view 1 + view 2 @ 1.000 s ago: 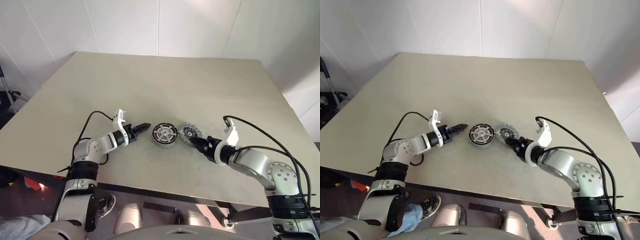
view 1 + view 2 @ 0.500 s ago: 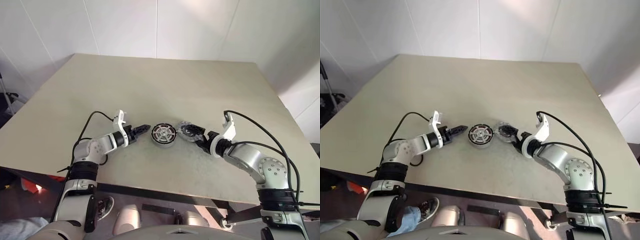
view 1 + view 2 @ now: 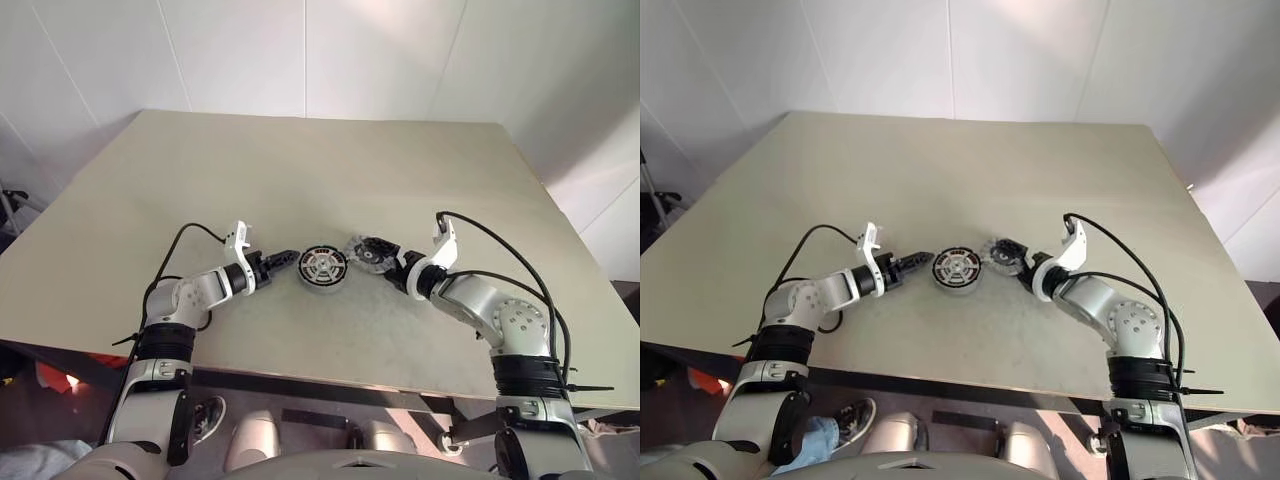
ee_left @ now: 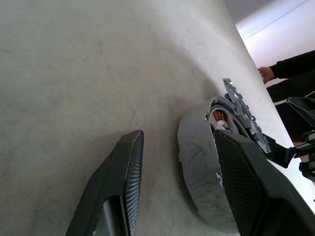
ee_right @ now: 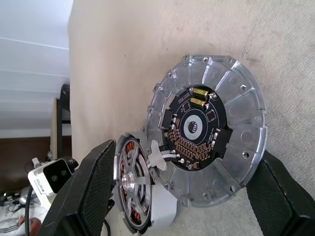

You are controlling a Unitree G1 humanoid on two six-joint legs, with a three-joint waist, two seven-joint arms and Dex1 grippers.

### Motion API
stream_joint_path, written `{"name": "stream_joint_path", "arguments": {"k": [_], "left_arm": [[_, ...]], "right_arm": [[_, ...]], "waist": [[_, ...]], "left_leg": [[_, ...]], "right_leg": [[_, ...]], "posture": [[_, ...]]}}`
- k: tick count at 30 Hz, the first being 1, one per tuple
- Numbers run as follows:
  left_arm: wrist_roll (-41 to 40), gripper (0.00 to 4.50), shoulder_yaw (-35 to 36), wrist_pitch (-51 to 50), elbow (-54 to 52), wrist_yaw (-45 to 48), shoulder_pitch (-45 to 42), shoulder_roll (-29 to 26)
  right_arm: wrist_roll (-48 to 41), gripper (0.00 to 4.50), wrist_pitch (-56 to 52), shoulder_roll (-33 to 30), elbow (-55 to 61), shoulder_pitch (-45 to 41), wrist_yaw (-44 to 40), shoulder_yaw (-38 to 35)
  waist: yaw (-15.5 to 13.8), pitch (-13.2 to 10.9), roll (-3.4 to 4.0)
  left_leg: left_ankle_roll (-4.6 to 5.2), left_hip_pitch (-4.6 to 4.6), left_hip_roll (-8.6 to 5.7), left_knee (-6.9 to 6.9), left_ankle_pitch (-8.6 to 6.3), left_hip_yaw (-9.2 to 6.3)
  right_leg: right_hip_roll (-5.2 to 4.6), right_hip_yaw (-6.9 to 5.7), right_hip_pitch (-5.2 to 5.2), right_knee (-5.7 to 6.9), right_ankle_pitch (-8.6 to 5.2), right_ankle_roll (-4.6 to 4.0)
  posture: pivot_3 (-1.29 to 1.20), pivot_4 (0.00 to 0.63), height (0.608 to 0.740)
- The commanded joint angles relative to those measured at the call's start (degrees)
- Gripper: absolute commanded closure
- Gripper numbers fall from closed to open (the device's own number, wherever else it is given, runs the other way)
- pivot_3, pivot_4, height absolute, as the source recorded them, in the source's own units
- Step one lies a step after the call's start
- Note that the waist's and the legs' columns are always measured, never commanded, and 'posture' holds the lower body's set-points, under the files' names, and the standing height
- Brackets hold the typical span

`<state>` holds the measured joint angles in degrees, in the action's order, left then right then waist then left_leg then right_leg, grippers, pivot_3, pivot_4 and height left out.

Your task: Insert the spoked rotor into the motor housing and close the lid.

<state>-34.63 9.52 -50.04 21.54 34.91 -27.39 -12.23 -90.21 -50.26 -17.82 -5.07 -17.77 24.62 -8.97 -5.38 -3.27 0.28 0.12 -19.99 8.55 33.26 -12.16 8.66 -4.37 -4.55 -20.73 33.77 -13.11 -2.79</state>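
No brand or label is readable; the tiny print on the lid's (image 5: 209,129) black circuit board is too small to make out. The right wrist view is showing that board with its gold parts and centre hole, while the head views are giving it only small and blurred. The lid is lying nearly flat beside the motor housing (image 3: 323,266), level with its top, its board face turned toward the right gripper (image 3: 392,266), whose fingers are standing wide apart on either side of the lid's rim. The housing is lying mid-table, its spoked face up, with copper windings showing. The left gripper (image 3: 287,258) is sitting with fingers half apart, one finger (image 4: 246,182) against the housing's wall, not clamping it. A person's hand (image 4: 268,74) is showing in the left wrist view.
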Motion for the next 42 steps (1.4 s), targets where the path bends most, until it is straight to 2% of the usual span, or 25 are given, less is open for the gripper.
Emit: {"name": "stream_joint_path", "arguments": {"k": [1, 6, 10, 14, 19, 25, 29, 34, 39, 42], "left_arm": [[0.18, 2.06, -0.15, 0.13, -0.63, 0.29, -1.04, -0.04], [0.37, 2.06, -0.39, 0.16, -0.73, 0.17, -0.66, 0.38], [0.46, 2.06, -0.3, 0.29, -0.56, 0.23, -0.46, 0.42], [0.73, 2.06, -0.28, 0.62, 0.09, 0.33, -0.63, 0.64], [1.07, 2.06, -0.25, 0.89, 0.58, 0.27, -0.81, 1.14], [1.32, 2.06, 0.2, 1.32, 1.13, 0.41, -1.07, 1.01], [1.1, 2.06, 0.6, 1.25, 0.78, 0.71, -0.91, 0.48], [0.5, 2.06, 2.61, 1.72, 1.03, 1.55, -1.4, -1.96], [0.65, 2.06, 4.5, 2.15, 2.04, 2.73, -1.95, -6.77], [0.92, 2.06, 5.43, 2.73, 3.0, 3.36, -1.71, -9.47]], "right_arm": [[3.22, 0.03, -1.02, 1.18, -1.92, -1.51, -1.16, -0.65], [5.15, 0.03, -2.08, 2.84, -1.91, -3.11, -4.57, -2.21], [3.46, 0.03, -4.27, 2.85, 2.96, -4.51, -7.42, -2.96], [1.93, 0.03, -6.74, 2.2, 8.05, -6.59, -9.57, -2.22], [1.75, 0.03, -9.95, 1.14, 15.19, -7.96, -14.82, 1.06], [5.37, 0.03, -11.37, 0.57, 14.91, -8.05, -16.69, 4.25], [15.41, 0.03, -9.3, -2.49, 17.94, -8.3, -22.15, 7.21], [41.19, 0.03, 5.69, -7.91, 21.91, -6.48, -31.95, 17.12], [49.64, 0.03, 10.5, -8.49, 18.71, -6.3, -40.8, 19.61], [55.07, 0.03, 12.91, -8.31, 16.21, -6.01, -44.54, 21.68]], "waist": [[0.01, 0.0, 0.0], [0.01, 0.0, 0.0], [-0.15, -0.02, 0.05], [-0.22, -0.04, 0.1], [-0.49, -0.04, 0.09], [-0.54, -0.04, 0.09], [-0.55, -0.04, 0.09], [-0.4, -0.06, 0.06], [-0.02, -0.08, 0.05], [-0.15, -0.09, 0.04]], "left_leg": [[0.0, 0.01, 0.0, -0.02, 0.0, 0.0], [0.0, 0.02, 0.02, -0.07, 0.0, 0.01], [0.0, 0.0, 0.01, -0.08, 0.0, 0.01], [0.03, -0.14, 0.0, -0.11, 0.0, 0.0], [0.09, -0.1, 0.01, -0.15, -0.04, 0.0], [0.07, -0.09, 0.0, -0.15, -0.03, 0.0], [0.06, -0.11, 0.0, -0.15, -0.03, 0.0], [0.04, -0.18, 0.01, -0.17, -0.02, -0.01], [0.04, -0.22, 0.09, -0.18, -0.02, 0.0], [0.11, -0.24, 0.08, -0.19, -0.06, -0.01]], "right_leg": [[0.0, 0.0, -0.01, 0.0, 0.0, -0.01], [0.02, 0.0, -0.03, 0.0, 0.01, -0.02], [0.02, 0.0, -0.19, 0.0, 0.03, -0.05], [0.03, 0.0, -0.39, 0.02, 0.26, -0.43], [0.03, -0.01, -0.32, -0.03, 0.24, -0.41], [0.03, 0.0, -0.32, -0.04, 0.1, -0.17], [0.03, 0.0, -0.32, -0.04, 0.1, -0.17], [0.06, 0.0, -0.39, -0.04, 0.07, -0.09], [0.13, 0.0, -0.52, -0.03, 0.02, -0.05], [0.13, 0.0, -0.5, -0.04, 0.21, -0.43]], "posture": [[0.0, 0.0, 0.74], [0.0, 0.0, 0.74], [0.0, 0.0, 0.74], [0.0, 0.0, 0.74], [0.0, 0.0, 0.74], [0.0, 0.0, 0.74], [0.0, 0.0, 0.74], [0.0, 0.0, 0.74], [0.0, 0.0, 0.74], [0.0, 0.0, 0.74]]}}
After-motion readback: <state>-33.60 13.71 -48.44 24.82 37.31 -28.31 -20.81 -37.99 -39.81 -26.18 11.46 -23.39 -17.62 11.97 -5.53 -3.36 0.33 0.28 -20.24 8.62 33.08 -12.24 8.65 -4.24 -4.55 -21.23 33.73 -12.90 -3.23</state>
